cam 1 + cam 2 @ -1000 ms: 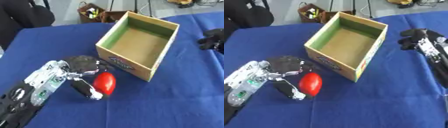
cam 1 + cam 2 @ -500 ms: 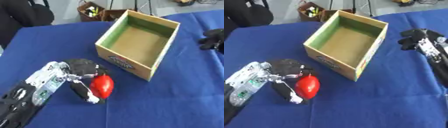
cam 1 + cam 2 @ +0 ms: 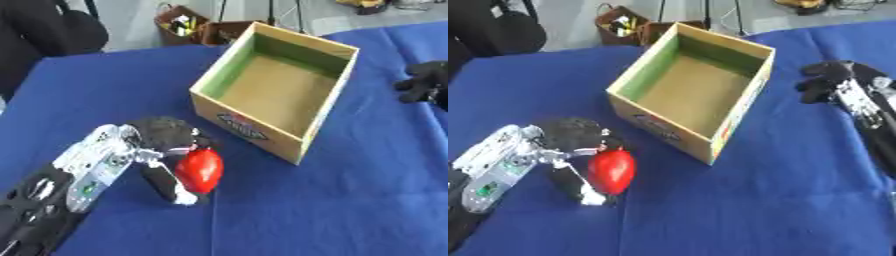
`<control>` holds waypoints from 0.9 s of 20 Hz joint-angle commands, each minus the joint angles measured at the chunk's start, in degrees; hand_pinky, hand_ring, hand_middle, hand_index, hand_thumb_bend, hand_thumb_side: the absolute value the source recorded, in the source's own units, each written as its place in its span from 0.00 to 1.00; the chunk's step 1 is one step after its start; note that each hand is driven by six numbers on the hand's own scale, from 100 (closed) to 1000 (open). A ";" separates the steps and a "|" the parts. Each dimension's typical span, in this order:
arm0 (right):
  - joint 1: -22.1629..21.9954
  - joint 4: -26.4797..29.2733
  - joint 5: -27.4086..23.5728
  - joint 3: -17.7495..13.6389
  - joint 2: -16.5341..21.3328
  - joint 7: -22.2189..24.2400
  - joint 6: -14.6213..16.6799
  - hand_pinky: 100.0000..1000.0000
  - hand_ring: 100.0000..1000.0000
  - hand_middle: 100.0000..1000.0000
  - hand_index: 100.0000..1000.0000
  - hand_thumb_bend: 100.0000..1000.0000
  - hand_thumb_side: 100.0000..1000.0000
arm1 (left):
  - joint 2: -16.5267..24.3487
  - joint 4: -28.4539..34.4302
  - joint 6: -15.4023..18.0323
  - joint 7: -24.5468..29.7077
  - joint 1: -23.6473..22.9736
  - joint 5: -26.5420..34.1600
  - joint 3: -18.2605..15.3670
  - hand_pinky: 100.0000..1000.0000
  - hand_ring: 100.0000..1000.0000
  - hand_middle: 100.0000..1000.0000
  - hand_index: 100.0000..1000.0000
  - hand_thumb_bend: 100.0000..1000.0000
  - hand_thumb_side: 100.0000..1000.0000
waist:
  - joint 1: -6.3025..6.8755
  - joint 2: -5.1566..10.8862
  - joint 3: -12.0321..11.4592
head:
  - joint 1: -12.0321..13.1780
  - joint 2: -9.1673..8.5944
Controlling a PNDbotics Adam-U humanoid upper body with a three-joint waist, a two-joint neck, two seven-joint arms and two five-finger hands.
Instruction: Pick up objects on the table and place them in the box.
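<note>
On the blue table (image 3: 350, 200): one box (image 3: 278, 92), one red object (image 3: 200, 170) clasped by left hand (image 3: 153, 150); right hand (image 3: 833, 82) open, empty.

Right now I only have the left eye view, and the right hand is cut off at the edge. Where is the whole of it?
Observer: The right eye view shows the whole right hand. It is over the cloth, right of the box and apart from it.
Operator: And its arm?
Observer: The forearm runs from the hand toward the right edge, nearer the robot, with silver parts along it.
Operator: Anything on the box wall facing that hand?
Observer: That outer wall carries a strip of coloured print near the front corner.
</note>
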State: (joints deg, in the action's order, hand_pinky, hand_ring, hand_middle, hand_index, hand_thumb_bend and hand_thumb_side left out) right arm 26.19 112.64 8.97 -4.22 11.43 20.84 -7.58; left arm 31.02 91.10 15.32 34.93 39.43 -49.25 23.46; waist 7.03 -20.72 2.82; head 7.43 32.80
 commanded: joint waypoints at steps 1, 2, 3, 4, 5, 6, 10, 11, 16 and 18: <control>0.49 0.51 -0.24 -0.02 1.02 0.24 0.09 0.70 0.72 0.43 0.73 0.00 0.82 | 0.73 0.15 -0.45 -0.55 0.87 -0.16 -0.47 0.00 0.33 0.53 0.90 0.25 0.50 | -0.14 0.96 -0.05 | 0.24 -0.63; 0.47 0.50 -0.25 -0.01 1.03 0.27 0.08 0.70 0.72 0.43 0.73 0.00 0.82 | 0.76 0.17 -0.64 -0.57 0.91 -0.03 -0.46 0.00 0.33 0.52 0.89 0.24 0.48 | -0.14 0.97 -0.08 | 0.23 -0.64; 0.45 0.49 -0.26 0.00 1.03 0.30 0.08 0.70 0.72 0.43 0.73 0.00 0.82 | 0.80 0.26 -0.83 -0.63 0.95 0.03 -0.45 0.00 0.33 0.50 0.88 0.23 0.48 | -0.13 0.98 -0.09 | 0.22 -0.66; 0.45 0.49 -0.27 0.00 1.04 0.33 0.08 0.70 0.72 0.43 0.73 0.00 0.82 | 0.85 0.40 -0.98 -0.69 1.00 0.04 -0.42 0.00 0.32 0.48 0.86 0.21 0.51 | -0.13 0.99 -0.10 | 0.20 -0.69; 0.44 0.49 -0.28 0.00 1.03 0.35 0.07 0.70 0.72 0.43 0.73 0.00 0.82 | 0.88 0.58 -1.09 -0.79 1.04 0.04 -0.40 0.00 0.32 0.47 0.85 0.21 0.47 | -0.13 0.99 -0.10 | 0.18 -0.73; 0.45 0.49 -0.28 0.00 1.03 0.36 0.07 0.70 0.72 0.43 0.73 0.00 0.82 | 0.91 0.76 -1.24 -0.93 1.10 -0.01 -0.43 0.00 0.30 0.44 0.83 0.19 0.46 | -0.13 0.99 -0.10 | 0.15 -0.75; 0.52 0.48 -0.31 0.00 1.01 0.41 0.10 0.70 0.72 0.43 0.73 0.00 0.82 | 0.97 0.85 -2.04 -1.97 1.13 -0.56 -0.43 0.00 0.27 0.38 0.78 0.14 0.43 | -0.16 0.98 -0.07 | 0.12 -0.86; 0.51 0.47 -0.31 -0.01 1.01 0.41 0.10 0.70 0.72 0.43 0.73 0.00 0.82 | 0.97 0.80 -2.21 -2.23 1.14 -0.64 -0.42 0.00 0.26 0.39 0.78 0.13 0.42 | -0.16 0.98 -0.08 | 0.11 -0.87; 0.49 0.46 -0.37 0.04 0.91 0.50 0.10 0.70 0.72 0.43 0.73 0.00 0.82 | 1.09 1.56 -3.18 -4.16 1.24 -1.35 -0.60 0.00 0.25 0.39 0.75 0.05 0.31 | -0.18 1.13 -0.16 | 0.07 -0.85; 0.43 0.47 -0.39 0.04 0.86 0.50 0.08 0.70 0.72 0.43 0.73 0.00 0.82 | 1.25 2.25 -3.42 -4.88 1.26 -1.75 -0.72 0.00 0.27 0.40 0.76 0.05 0.24 | -0.18 1.26 -0.23 | 0.05 -0.82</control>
State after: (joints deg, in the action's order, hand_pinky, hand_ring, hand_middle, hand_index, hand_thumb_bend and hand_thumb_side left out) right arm 26.17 112.62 8.93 -4.22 11.44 21.18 -7.58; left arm 30.75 92.04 12.07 30.70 39.78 -50.62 23.46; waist 7.05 -20.72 2.72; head 7.42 32.59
